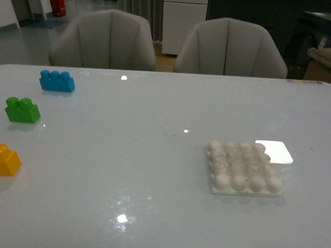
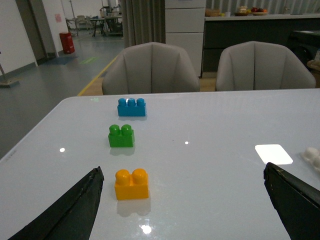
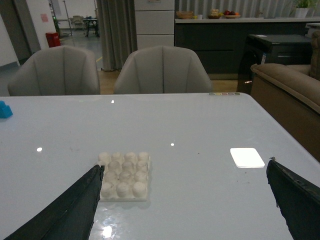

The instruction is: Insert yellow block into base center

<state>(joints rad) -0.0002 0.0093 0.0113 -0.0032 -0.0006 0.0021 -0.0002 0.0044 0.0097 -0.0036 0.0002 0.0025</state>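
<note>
The yellow block (image 1: 0, 160) lies on the table at the near left; in the left wrist view it (image 2: 131, 184) sits just inside the left finger of my open left gripper (image 2: 184, 175), apart from it. The white studded base (image 1: 244, 168) lies flat at the right middle of the table; a bit of it shows at the edge of the left wrist view (image 2: 313, 157). In the right wrist view the base (image 3: 123, 176) lies beside the left finger of my open right gripper (image 3: 185, 175). Both grippers are empty and out of the front view.
A green two-stud brick (image 1: 22, 109) and a blue three-stud brick (image 1: 56, 80) lie in a row behind the yellow block. Two grey chairs (image 1: 106, 40) stand behind the table's far edge. A bright light patch (image 1: 277, 151) reflects on the table beside the base.
</note>
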